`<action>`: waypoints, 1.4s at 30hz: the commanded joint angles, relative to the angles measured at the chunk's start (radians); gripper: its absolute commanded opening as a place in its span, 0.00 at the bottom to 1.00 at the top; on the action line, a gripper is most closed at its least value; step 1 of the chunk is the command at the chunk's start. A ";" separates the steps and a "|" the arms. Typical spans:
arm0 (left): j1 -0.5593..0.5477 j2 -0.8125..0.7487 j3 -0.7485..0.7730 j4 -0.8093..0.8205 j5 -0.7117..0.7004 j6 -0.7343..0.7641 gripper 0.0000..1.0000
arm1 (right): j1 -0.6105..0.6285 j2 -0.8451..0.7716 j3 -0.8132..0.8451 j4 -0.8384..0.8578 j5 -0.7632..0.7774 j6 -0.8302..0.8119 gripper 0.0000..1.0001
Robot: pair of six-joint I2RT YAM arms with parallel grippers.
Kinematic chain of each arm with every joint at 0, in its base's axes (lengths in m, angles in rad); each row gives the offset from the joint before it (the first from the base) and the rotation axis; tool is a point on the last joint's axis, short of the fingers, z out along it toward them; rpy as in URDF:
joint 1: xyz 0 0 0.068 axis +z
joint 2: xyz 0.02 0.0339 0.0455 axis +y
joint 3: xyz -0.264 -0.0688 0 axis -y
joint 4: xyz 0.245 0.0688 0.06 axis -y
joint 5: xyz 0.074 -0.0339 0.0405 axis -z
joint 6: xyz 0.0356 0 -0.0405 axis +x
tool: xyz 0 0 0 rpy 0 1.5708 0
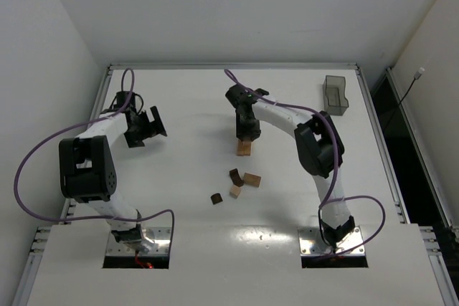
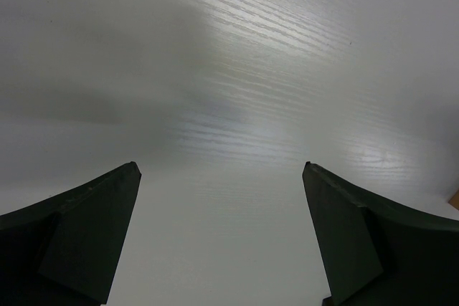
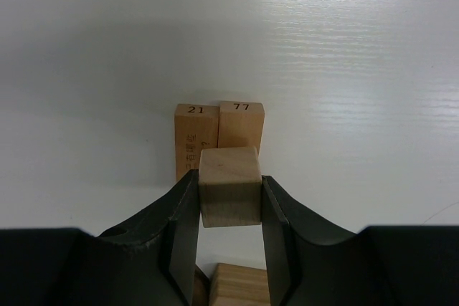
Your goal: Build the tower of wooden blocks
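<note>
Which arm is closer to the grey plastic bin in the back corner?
Right. The right arm bends close beside the grey bin, on its near side; the left arm stands far across the table.

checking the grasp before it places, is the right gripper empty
No, the right wrist view shows the right gripper shut on a light tan cube, clamping it from both sides.

The white table (image 1: 186,105) is carrying four loose wood blocks (image 1: 252,180) near its middle, two tan bars (image 3: 240,128) lying side by side just beyond, seemingly touching, and a grey bin (image 1: 336,94) far right.
</note>
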 commanded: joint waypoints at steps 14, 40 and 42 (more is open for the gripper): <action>0.012 0.015 0.012 0.018 0.012 -0.008 0.96 | -0.011 0.033 0.057 0.011 -0.023 0.011 0.00; 0.012 0.015 0.021 0.018 0.012 -0.008 0.96 | -0.011 0.061 0.087 0.011 -0.032 0.011 0.23; 0.012 0.015 0.021 0.018 0.012 -0.008 0.96 | -0.011 0.061 0.087 0.011 -0.041 0.011 0.35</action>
